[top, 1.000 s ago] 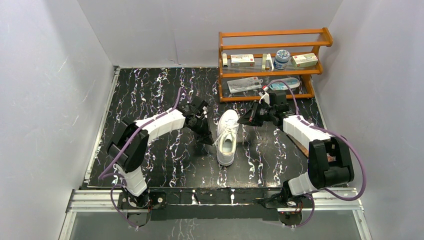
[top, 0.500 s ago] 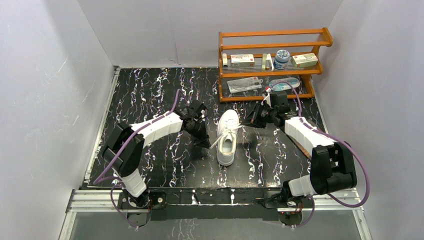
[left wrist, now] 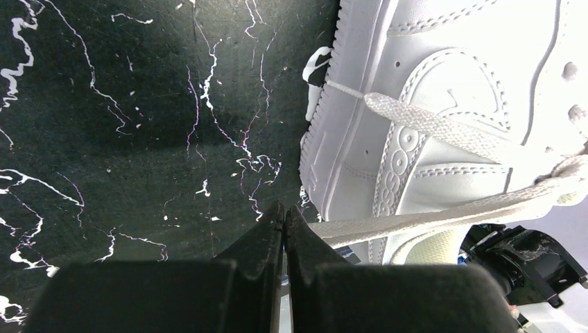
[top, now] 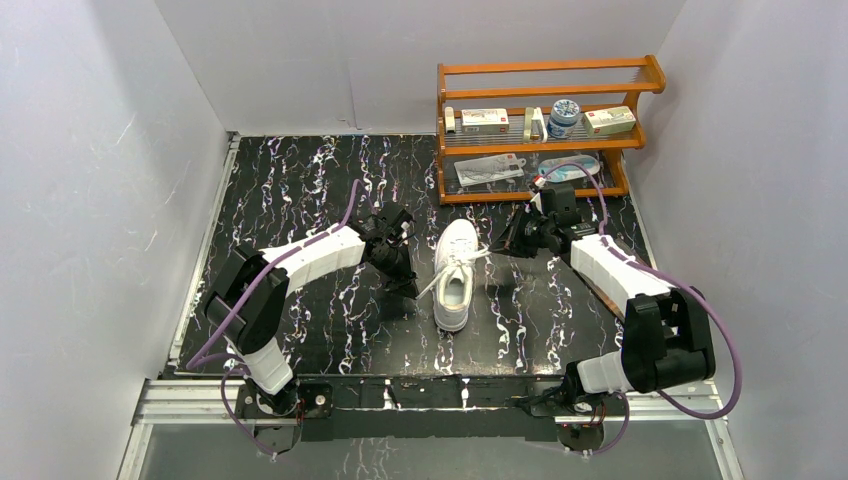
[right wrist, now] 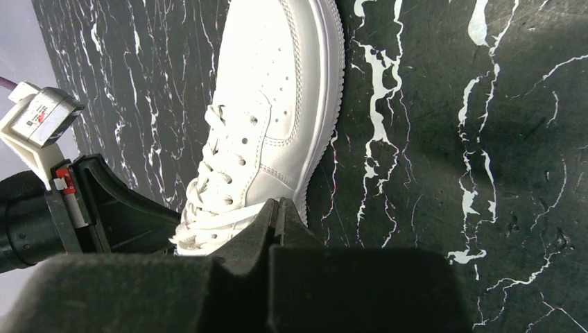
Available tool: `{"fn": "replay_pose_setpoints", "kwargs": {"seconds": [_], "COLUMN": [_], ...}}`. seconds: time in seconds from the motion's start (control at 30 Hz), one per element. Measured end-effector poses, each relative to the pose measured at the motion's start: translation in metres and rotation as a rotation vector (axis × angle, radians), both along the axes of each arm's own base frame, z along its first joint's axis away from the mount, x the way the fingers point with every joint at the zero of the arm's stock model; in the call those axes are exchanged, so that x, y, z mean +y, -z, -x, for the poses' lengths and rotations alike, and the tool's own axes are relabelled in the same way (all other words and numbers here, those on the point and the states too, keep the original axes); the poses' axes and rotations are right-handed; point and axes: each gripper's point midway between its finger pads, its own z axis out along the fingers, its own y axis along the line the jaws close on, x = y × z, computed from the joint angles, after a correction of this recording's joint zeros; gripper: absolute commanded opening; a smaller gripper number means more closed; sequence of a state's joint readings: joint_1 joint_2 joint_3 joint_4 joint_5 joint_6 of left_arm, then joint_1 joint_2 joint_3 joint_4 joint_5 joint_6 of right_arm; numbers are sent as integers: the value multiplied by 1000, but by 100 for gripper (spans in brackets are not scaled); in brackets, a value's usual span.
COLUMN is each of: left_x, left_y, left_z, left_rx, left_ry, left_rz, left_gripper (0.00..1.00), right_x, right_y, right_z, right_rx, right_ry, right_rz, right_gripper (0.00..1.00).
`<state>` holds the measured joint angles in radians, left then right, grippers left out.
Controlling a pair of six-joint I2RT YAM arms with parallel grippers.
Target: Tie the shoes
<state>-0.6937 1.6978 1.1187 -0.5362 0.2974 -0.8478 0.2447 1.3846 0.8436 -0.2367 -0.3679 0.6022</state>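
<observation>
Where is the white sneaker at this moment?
In the top view, the white sneaker lies near the middle of the black table, between the left hand and the right hand, toe toward the far wall.

Beside the sneaker (top: 455, 275), left gripper (left wrist: 283, 215) and right gripper (right wrist: 276, 208) crowd both flanks, laces (left wrist: 430, 214) stretched between; wooden rack (top: 540, 68) blocks beyond-right of its toe; table (top: 300, 180) beyond-left open.

The all-white low-top sneaker (top: 455, 285) stands upright on its sole in the middle of the desk (top: 300, 180), toe pointing toward the far edge. Its thin white laces (top: 452, 262) stretch out taut, one strand to each side.
</observation>
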Motion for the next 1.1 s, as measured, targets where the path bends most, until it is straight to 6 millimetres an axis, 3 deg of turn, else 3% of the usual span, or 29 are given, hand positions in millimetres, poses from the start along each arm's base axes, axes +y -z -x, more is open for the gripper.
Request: {"fn": "replay_pose_setpoints", "kwargs": {"seconds": [1.1], "left_x": [9], "left_y": [8], "left_z": [2], "left_rx": [-34], "left_ry": [33], "left_rz": [-24], "left_gripper": [0], "right_x": [-12], "right_y": [1], "right_z": [-5], "right_rx": [-43], "right_ry": [26], "right_rz": [67], "right_gripper": [0]}}
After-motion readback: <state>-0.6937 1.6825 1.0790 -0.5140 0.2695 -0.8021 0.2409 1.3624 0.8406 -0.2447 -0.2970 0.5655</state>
